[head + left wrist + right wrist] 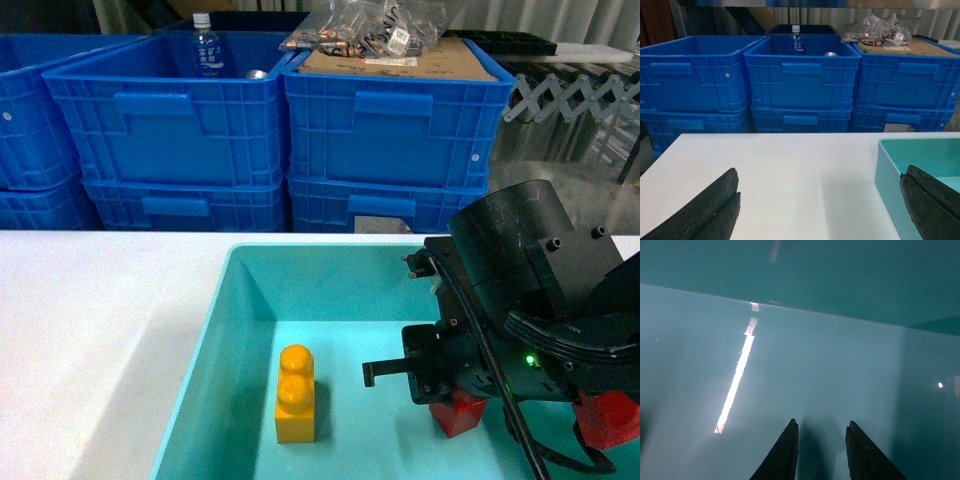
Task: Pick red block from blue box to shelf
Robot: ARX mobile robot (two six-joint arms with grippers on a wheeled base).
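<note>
The blue box [215,330] is a wide turquoise bin on the white table. A red block [460,414] lies on the box floor at the right, half covered by my right arm [520,290], which reaches down into the box. A second red block [610,420] shows at the right edge. In the right wrist view my right gripper [821,424] is open, close over the bare box floor [805,360], with nothing between its fingers. My left gripper [820,175] is wide open over the table, just left of the box wall [890,170]. The shelf is out of view.
An orange-yellow two-stud brick [295,395] lies on the left side of the box floor. Dark blue ribbed crates [170,120] are stacked behind the table; one holds a bottle [206,45], another a cardboard sheet with plastic bags [375,30]. White table [90,330] lies to the left.
</note>
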